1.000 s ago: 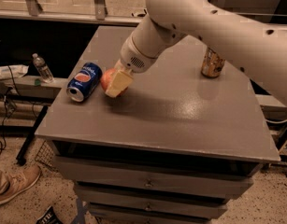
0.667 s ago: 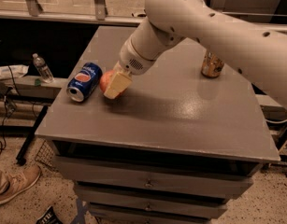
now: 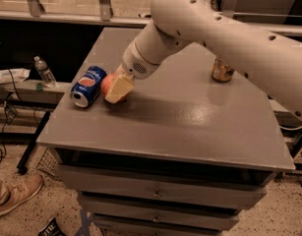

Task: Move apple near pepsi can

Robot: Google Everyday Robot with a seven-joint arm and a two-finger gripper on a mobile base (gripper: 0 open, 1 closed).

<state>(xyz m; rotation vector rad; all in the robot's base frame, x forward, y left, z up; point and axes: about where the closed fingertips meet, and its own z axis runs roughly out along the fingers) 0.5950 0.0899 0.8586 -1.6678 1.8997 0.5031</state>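
The robot's gripper (image 3: 119, 89), a pale yellowish wedge at the end of a ribbed white wrist, is down at the left part of the grey tabletop (image 3: 190, 127), pressed up against the right side of the round red apple with yellowish patches (image 3: 107, 84). From where I stand it covers most of the apple's right half. It is clamped on the fruit, not merely resting against it. The apple sits low, at the table surface or just above it, with a dark shadow spreading to its right.

Just to the left of the apple, almost touching it, lies the blue pepsi can with its red-white-blue round logo (image 3: 88, 86). The can is on its side, its silver end pointing toward the front left corner of the table.

The thick white perforated arm (image 3: 219, 28) sweeps in from the upper right and bends down to the wrist. Behind it, near the far right edge of the table, a gold-brown can (image 3: 222, 71) stands upright, well apart from the apple and partly hidden by the arm.

The table is a grey cabinet with metal drawers (image 3: 155, 193) stacked below its top. To the left, on a lower ledge, a small clear water bottle (image 3: 44, 72) stands upright near a crumpled white cloth (image 3: 10, 75). On the speckled floor at the lower left is a tan shoe (image 3: 15, 194).
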